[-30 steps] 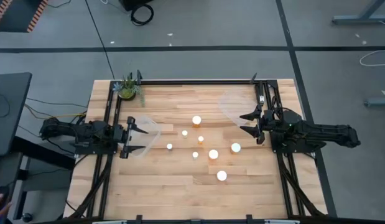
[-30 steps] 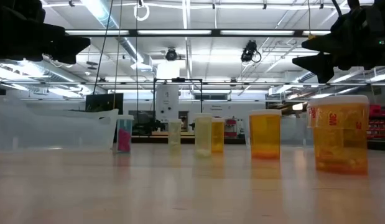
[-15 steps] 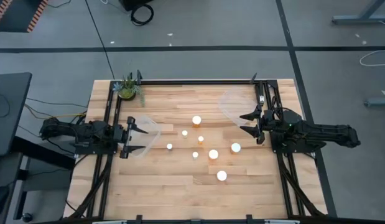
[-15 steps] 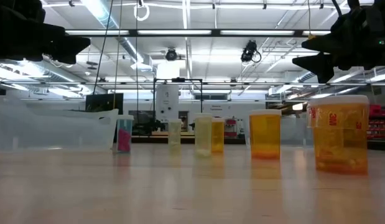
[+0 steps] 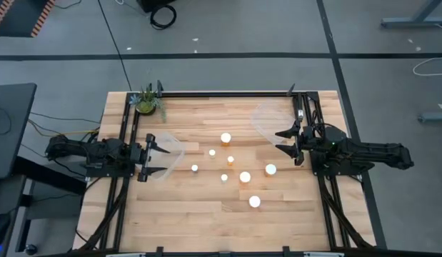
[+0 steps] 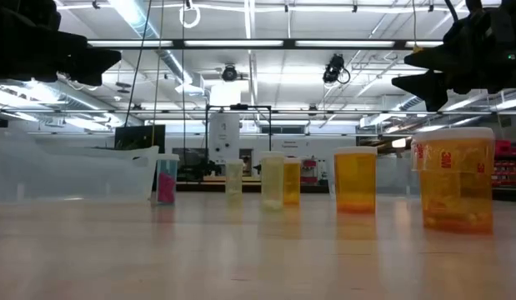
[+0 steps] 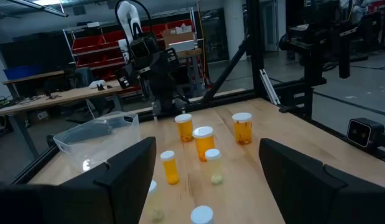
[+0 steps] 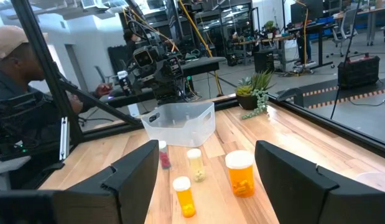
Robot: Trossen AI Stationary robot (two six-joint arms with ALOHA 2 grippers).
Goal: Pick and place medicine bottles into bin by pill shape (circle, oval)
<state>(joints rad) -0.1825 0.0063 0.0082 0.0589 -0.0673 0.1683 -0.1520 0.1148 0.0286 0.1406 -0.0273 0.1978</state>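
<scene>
Several small medicine bottles with white caps stand upright on their bases in a loose cluster at the middle of the wooden table; they also show in the low view. My left gripper is open at the table's left side, above a clear bin. My right gripper is open at the table's right side, next to another clear bin. Both grippers are raised and empty, apart from the bottles.
A small potted plant stands at the far left corner. Black frame rails run along the far, left and right edges. A person sits beyond the table's left side. Bare wood lies toward the near edge.
</scene>
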